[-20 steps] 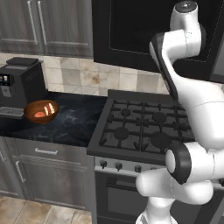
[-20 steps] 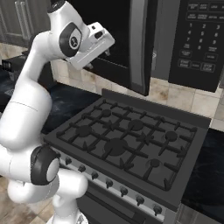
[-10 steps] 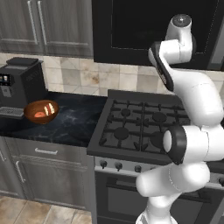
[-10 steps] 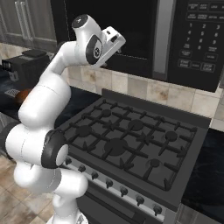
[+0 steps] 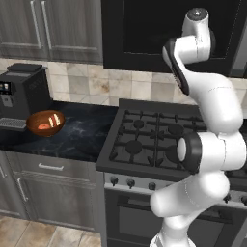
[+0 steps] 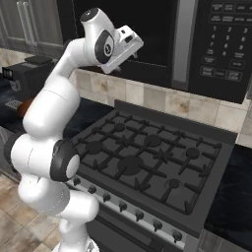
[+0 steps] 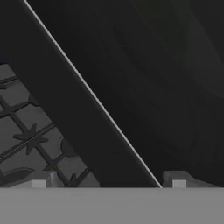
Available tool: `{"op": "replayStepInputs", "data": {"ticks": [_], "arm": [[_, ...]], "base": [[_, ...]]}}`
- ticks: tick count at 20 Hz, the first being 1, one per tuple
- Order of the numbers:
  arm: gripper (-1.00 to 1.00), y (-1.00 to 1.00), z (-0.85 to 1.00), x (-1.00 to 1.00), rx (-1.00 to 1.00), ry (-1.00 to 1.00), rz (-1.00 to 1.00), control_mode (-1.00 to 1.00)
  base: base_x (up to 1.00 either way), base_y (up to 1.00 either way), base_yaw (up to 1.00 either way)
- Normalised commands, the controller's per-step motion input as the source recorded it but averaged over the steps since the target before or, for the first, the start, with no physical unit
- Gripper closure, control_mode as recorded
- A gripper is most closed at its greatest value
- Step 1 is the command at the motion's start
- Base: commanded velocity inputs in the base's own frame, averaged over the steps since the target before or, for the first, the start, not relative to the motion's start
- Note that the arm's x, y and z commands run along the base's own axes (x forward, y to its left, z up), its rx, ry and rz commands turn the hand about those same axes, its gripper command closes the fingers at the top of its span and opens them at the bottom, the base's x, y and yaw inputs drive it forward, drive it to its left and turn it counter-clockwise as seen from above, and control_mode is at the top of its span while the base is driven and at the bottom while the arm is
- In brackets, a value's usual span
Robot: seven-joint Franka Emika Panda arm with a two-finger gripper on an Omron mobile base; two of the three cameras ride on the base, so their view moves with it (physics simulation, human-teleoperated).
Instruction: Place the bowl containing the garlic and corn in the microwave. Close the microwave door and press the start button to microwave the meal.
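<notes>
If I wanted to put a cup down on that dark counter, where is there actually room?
The dark counter is bare between the orange-brown bowl and the stove. The far left end is crowded: the coffee machine stands there with the bowl right in front of it. The stove top carries nothing, only its grates. Up high, the arm reaches toward the microwave door.

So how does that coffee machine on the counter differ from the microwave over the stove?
The coffee machine is a small box standing on the counter; the microwave is far wider and mounted up above the stove. The coffee machine has a small lit screen, the microwave a keypad of buttons beside a big dark glass door. Both are black.
</notes>
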Motion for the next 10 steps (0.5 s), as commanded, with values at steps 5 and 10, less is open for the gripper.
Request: {"op": "replayStepInputs", "data": {"ticks": [5, 10], "arm": [[-1.00, -0.13, -0.47, -0.99, -0.03, -0.73, 0.05, -1.00], [-1.00, -0.21, 0.15, -1.00, 0.01, -0.48, 0.19, -1.00]], "base": [[0.00, 0.00, 0.00], [0.00, 0.00, 0.00]]}}
